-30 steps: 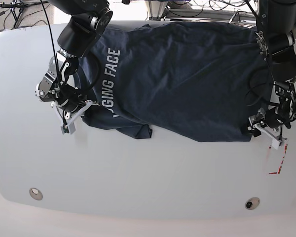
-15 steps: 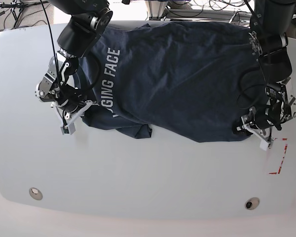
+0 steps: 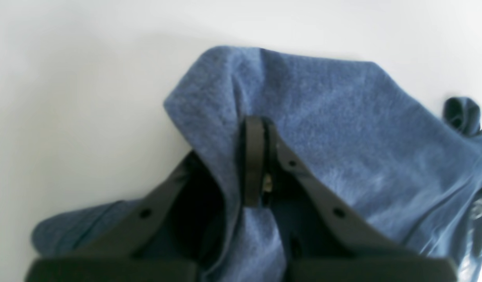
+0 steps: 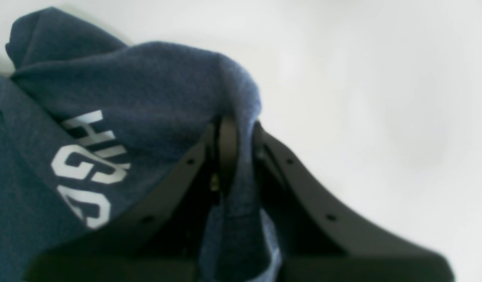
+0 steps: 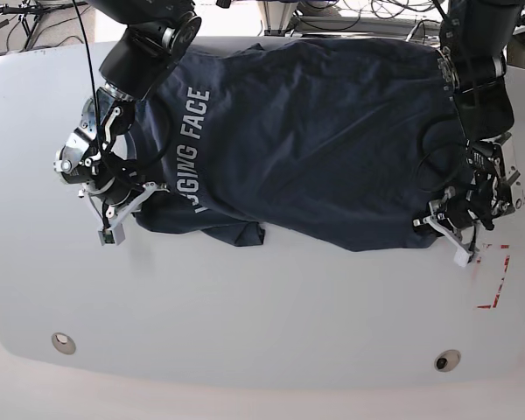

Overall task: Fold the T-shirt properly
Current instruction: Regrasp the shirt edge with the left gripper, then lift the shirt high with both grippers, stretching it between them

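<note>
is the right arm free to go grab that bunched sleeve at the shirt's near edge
Probably not as things stand. The right gripper is shut on a fold of the T-shirt at its lettered end, so it would have to let go first. The bunched sleeve itself lies uncovered on the table.

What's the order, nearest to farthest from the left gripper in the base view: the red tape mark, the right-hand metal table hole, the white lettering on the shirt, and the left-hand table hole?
From the left gripper, at the view's right:
1. Red tape mark, just below and right of it.
2. Right-hand table hole, near the front edge.
3. White lettering on the T-shirt, far across it.
4. Left-hand table hole, front left.
</note>
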`<state>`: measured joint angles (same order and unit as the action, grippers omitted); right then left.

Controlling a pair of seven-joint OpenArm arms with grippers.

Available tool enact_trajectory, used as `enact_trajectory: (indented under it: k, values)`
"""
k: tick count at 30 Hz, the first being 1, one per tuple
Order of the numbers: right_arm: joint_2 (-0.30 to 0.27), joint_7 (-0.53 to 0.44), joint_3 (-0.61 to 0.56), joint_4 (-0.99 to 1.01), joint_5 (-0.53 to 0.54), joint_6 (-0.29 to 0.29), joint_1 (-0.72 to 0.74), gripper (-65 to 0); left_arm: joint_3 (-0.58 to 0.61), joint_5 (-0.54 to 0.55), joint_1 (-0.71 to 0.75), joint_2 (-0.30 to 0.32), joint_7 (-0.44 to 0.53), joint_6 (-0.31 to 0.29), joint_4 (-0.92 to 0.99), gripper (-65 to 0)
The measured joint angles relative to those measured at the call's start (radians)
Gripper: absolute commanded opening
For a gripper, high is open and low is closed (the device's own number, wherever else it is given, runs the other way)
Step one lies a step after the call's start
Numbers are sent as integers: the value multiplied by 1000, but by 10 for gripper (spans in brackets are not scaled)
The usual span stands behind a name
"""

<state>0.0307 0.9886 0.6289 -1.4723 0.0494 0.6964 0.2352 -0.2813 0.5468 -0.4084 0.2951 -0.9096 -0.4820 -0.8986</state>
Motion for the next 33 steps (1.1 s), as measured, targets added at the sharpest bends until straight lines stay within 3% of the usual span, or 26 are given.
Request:
enact_trajectory:
  k: [5, 12, 20, 26, 33]
  values:
    - [-1, 67, 0, -85, -2, 0, -12, -615, 22, 17, 46, 23, -56, -5, -180, -646]
    - [4, 95, 0, -186, 6, 2, -42, -615, -73, 15, 62, 38, -165, -5, -365, -646]
    - [-3, 122, -2, -192, 9, 4, -5, -615, -131, 30, 66, 37, -180, -6, -455, -646]
    - [-58, 146, -55, -192, 11, 8, 77, -615, -143, 26, -12, 32, -257, -6, -481, -646]
    - [-121, 194, -131, -194, 34, 11, 234, -615, -236, 48, -151, 4, -310, -8, -555, -646]
